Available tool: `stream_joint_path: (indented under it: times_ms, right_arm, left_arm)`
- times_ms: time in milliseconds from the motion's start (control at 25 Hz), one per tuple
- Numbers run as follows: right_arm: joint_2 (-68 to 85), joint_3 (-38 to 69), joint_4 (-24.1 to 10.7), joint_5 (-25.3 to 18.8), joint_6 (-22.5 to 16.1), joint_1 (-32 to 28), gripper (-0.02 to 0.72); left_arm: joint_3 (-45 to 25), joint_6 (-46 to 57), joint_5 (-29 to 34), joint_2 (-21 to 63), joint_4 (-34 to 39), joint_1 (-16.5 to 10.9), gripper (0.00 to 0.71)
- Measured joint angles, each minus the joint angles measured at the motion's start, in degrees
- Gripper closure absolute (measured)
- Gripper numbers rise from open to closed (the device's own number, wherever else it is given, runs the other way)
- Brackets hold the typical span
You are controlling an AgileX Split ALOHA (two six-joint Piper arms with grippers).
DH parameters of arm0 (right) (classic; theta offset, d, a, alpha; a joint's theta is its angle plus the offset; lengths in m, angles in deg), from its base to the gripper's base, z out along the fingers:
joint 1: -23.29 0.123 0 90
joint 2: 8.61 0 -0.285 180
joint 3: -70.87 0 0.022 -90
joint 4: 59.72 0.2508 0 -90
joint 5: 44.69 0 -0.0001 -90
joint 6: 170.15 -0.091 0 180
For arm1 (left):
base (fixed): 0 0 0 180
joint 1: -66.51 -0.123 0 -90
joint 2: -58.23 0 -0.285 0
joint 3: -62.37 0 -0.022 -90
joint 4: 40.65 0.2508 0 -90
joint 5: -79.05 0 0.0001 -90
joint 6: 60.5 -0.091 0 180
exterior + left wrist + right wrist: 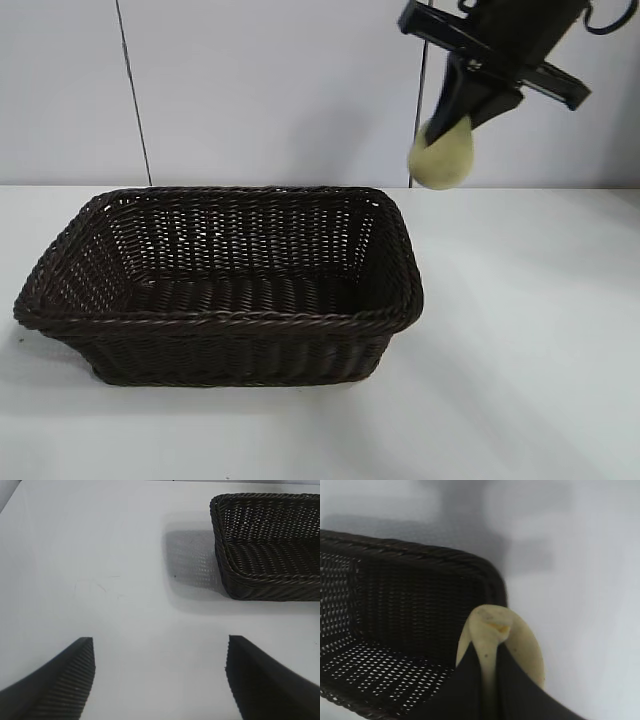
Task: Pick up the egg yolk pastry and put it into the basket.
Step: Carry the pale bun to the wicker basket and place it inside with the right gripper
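The right gripper [452, 128], jaws pinched shut on the egg yolk pastry [441, 155], hangs above the basket [215, 318], near its right rim. Released here, the pastry could strike the rim and roll onto the table [530, 330]. The left gripper [160, 675] hovers wide open, holding nothing.

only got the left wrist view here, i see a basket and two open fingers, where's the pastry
Observer: The egg yolk pastry is in the air, pinched by the right gripper, above and beside the basket at its right end.
Operator: is the basket empty
Observer: Yes, the exterior view shows only its bare woven floor.
Operator: is the grip solid
Observer: In the right wrist view the fingers press into the pastry, which bulges out around them.
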Motion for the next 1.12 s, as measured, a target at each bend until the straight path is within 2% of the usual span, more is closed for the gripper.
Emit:
stream_joint_path:
  times_ms: [280,440,880,1000,1120]
  right_arm:
    - [-1.43,0.0,0.0,10.37,0.0,7.99,0.68]
    - [-5.39,0.0,0.0,14.09,0.0,10.5,0.68]
    - [-17.31,0.05,-0.34,15.65,-0.23,10.83,0.679]
    - [-17.33,-0.06,-0.34,16.33,-0.27,10.83,0.615]
    - [-16.5,-0.25,-0.43,16.39,-0.27,10.83,0.43]
  left_arm:
    - [0.0,0.0,0.0,0.0,0.0,0.0,0.175]
    - [0.0,0.0,0.0,0.0,0.0,0.0,0.175]
    - [0.0,0.0,0.0,0.0,0.0,0.0,0.175]
    - [0.0,0.0,0.0,0.0,0.0,0.0,0.175]
    - [0.0,0.0,0.0,0.0,0.0,0.0,0.175]
